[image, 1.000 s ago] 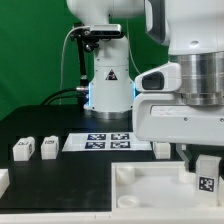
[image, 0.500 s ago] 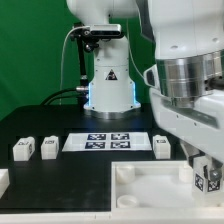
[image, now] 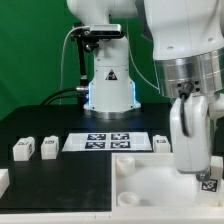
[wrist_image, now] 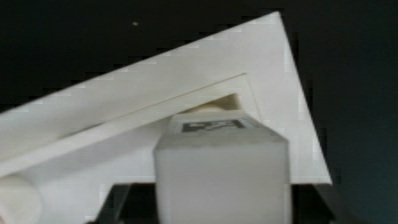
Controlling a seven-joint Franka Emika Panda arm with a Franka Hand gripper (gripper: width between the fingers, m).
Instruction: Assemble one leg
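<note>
My gripper [image: 203, 172] is at the exterior view's right, pointing down and seen edge-on, and is shut on a white leg [image: 207, 183] with a black-and-white tag. It holds the leg low over the right corner of the large white tray-like top [image: 140, 176]. In the wrist view the leg [wrist_image: 222, 165] stands between my dark fingers [wrist_image: 128, 203], with my gripper [wrist_image: 222, 208] closed round it and the top's corner [wrist_image: 178, 95] behind it. Whether the leg touches the top is hidden. Two more legs [image: 22, 149] [image: 49, 146] stand at the left, and another [image: 162, 143] behind the top.
The marker board [image: 110, 141] lies mid-table in front of the robot base [image: 108, 80]. A white part [image: 3, 181] shows at the left edge. The table is black, with a green backdrop behind it.
My gripper has rotated about its wrist and turned the leg, which stays at the same height by the top's right corner.
</note>
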